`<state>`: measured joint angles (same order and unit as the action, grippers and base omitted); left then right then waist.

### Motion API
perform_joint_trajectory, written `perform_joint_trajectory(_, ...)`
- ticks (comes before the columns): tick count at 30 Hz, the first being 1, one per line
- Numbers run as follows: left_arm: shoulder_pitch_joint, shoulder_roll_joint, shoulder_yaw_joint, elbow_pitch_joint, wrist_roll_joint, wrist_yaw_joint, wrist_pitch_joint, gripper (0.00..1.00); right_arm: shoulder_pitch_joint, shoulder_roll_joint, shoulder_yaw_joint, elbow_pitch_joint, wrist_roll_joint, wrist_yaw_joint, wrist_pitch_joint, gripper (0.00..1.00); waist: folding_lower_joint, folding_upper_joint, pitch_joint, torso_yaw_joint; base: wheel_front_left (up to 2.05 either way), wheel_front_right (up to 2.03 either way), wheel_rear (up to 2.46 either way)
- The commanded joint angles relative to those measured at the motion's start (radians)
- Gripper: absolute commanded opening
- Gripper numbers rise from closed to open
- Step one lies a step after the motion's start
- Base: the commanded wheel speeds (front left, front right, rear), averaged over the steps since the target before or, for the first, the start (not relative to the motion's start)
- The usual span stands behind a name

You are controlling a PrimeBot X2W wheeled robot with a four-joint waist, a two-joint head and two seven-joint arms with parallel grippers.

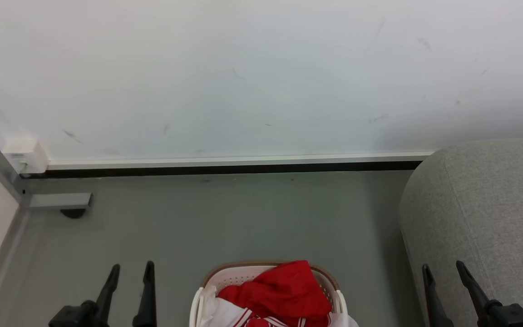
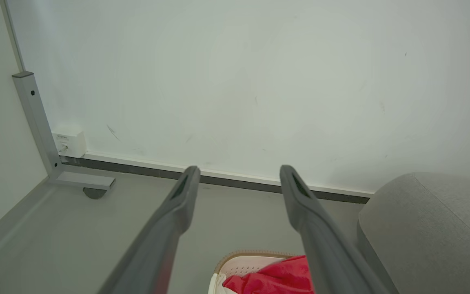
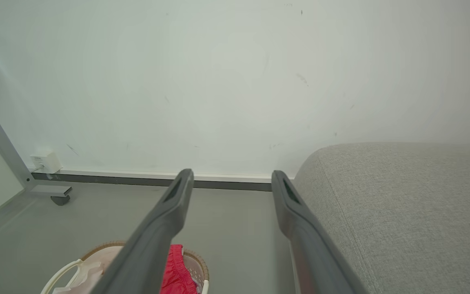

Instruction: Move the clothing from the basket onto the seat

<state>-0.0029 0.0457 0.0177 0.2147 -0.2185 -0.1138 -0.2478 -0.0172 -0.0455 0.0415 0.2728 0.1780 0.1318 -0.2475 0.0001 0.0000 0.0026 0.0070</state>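
Opening step: bright red clothing (image 1: 284, 290) is lying in the oval cream plastic basket (image 1: 234, 266) near the light-grey upholstered seat (image 1: 484, 213); left gripper (image 1: 133, 267) and right gripper (image 1: 443, 266) are hovering wide open, empty. Next, likely: reaching down to grasp.

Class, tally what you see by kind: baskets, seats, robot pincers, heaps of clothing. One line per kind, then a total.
basket: 1
seat: 1
left pincer and right pincer: 2
clothing heap: 1
Total: 5

Left gripper (image 2: 239, 171): we see its jaws spread wide, empty, mid-frame.
Basket (image 2: 241, 258): bottom centre, red clothing (image 2: 276, 277) inside.
Seat (image 2: 431, 232): lower right, near basket.
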Motion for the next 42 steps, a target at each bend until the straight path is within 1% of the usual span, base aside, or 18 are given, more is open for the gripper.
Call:
perform_joint_trajectory(1,0.004,0.008,0.001,0.001,0.02,-0.001,-0.007,1.0,0.011,-0.008,0.002,0.002,-0.016,-0.002,-0.008,1.0,-0.0001,0.0,0.0,-0.001,0.0,0.0,0.0)
perform_joint_trajectory(8,0.005,0.008,-0.001,0.012,0.064,-0.006,-0.019,1.0,0.015,-0.008,0.006,0.004,-0.059,-0.002,-0.02,1.0,-0.0001,0.0,0.001,-0.005,0.0,0.0,0.0)
perform_joint_trajectory(12,-0.003,0.008,0.004,0.024,0.051,-0.009,-0.017,1.0,0.015,-0.008,0.005,0.009,-0.025,-0.002,-0.017,1.0,-0.0001,0.0,0.004,-0.007,0.0,0.0,0.0)
perform_joint_trajectory(20,-0.009,0.008,0.006,0.033,0.038,-0.012,-0.017,1.0,0.013,-0.008,0.007,0.013,-0.019,-0.002,-0.017,1.0,-0.0001,0.0,0.009,-0.012,0.0,0.0,0.0)
perform_joint_trajectory(27,-0.018,0.007,0.003,0.036,0.046,-0.014,-0.017,1.0,-0.019,-0.007,0.017,0.004,-0.013,-0.002,-0.017,1.0,-0.0001,0.0,0.035,-0.047,0.0,0.0,0.0)
perform_joint_trajectory(32,-0.061,0.008,-0.048,0.057,0.073,-0.017,-0.017,1.0,-0.043,-0.007,0.018,-0.014,-0.003,-0.002,-0.017,1.0,-0.0001,0.0,0.086,-0.082,0.0,0.0,0.0)
perform_joint_trajectory(35,-0.111,0.027,-0.108,0.093,0.081,-0.017,-0.017,1.0,-0.066,-0.007,0.019,-0.028,0.002,-0.002,-0.017,1.0,-0.0001,0.0,0.128,-0.109,0.0,0.0,0.0)
perform_joint_trajectory(38,-0.168,0.056,-0.185,0.161,0.077,-0.017,-0.017,1.0,-0.088,-0.007,0.023,-0.041,0.014,-0.002,-0.017,1.0,-0.0001,0.0,0.173,-0.138,0.0,0.0,0.0)
perform_joint_trajectory(42,-0.257,0.093,-0.289,0.305,0.067,-0.017,-0.009,1.0,-0.117,-0.007,0.036,-0.063,0.034,-0.002,-0.017,1.0,-0.0001,0.0,0.236,-0.179,0.0,0.0,0.0)
